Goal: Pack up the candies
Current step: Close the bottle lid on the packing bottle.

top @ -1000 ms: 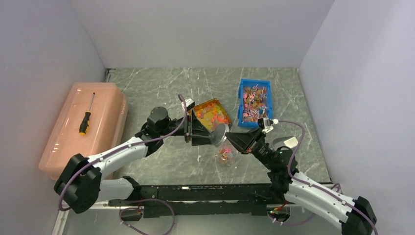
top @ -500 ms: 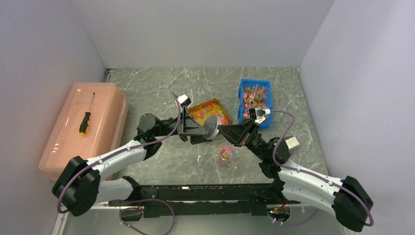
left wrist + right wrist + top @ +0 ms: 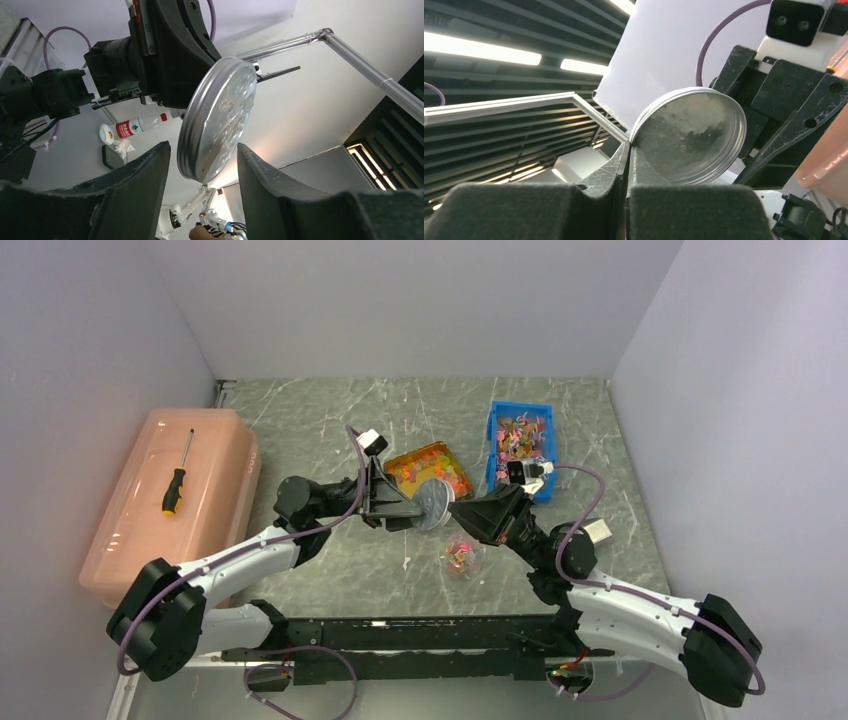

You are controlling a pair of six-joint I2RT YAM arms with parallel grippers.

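Note:
A round metal lid (image 3: 434, 504) is held up in the air between the two arms, tilted on edge. My right gripper (image 3: 455, 508) is shut on the lid's rim (image 3: 691, 135), its fingertips (image 3: 629, 145) pinched tight together. The left gripper (image 3: 415, 508) faces it and is open, with one finger (image 3: 145, 175) on each side of the lid (image 3: 218, 120) and a gap showing on both sides. Candies lie in an orange tray (image 3: 432, 472) behind the lid. More candies sit in a small clear jar (image 3: 462, 555) on the table below.
A blue bin (image 3: 520, 445) of mixed pink and orange pieces stands at the back right. A pink lidded box (image 3: 150, 530) with a screwdriver (image 3: 176, 480) on top fills the left side. Walls close in the table on three sides.
The right gripper has carried the lid almost straight up. The left gripper has risen with it, and its fingers have narrowed around the lid.

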